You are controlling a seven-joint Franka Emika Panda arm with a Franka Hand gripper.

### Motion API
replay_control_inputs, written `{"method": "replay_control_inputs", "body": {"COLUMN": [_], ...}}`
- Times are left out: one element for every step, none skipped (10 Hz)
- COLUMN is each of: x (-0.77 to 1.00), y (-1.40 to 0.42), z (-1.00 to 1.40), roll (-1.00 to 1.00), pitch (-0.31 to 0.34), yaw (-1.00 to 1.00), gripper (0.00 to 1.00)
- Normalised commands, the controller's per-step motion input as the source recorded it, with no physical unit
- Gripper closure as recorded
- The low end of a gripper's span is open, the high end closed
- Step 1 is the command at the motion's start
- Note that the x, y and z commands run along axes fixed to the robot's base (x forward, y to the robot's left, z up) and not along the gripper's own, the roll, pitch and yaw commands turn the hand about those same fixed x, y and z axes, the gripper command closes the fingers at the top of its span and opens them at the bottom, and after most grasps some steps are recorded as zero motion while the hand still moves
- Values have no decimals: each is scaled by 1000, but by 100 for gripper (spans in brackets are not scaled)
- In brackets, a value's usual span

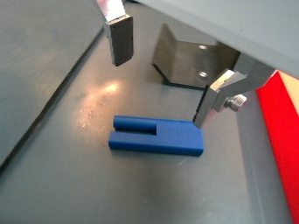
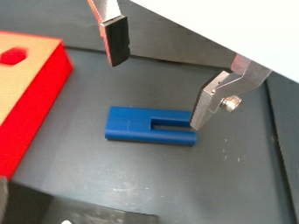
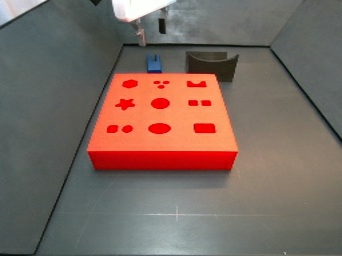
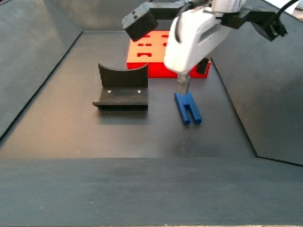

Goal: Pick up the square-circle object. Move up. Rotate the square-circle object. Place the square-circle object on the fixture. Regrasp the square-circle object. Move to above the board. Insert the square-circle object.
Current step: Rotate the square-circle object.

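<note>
Beside the board, on the dark floor near the fixture, the blue object lies flat. Above it the gripper is held with fingers wide apart and empty. The object is judged light, rigid and smooth; its solid end, gripped across the long flanks, is the better hold.

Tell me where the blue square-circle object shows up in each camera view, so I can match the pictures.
Wrist view: the square-circle object lies flat on the floor beneath the open gripper.
Wrist view: block lying below the gripper.
Side view: far end, beyond the board, under the gripper.
Side view: centre, right of the fixture.
Shared landmark: the red board.
</note>
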Motion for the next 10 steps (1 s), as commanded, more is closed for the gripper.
{"method": "replay_control_inputs", "body": {"x": [28,28,28,28,28,28,28,28,28,28], "y": [-5,-5,-4,-4,-4,-4,-4,-4,-4,-4], "z": [-38,-38,-38,-38,-37,-37,-37,-36,-36,-36], "roll": [-1,-1,-1,-1,-1,-1,-2,-2,-2,-2], "pitch": [3,4,4,4,4,4,4,4,5,5], "yaw": [1000,1000,1000,1000,1000,1000,1000,1000,1000,1000], "gripper": [0,0,0,0,0,0,0,0,0,0]}}
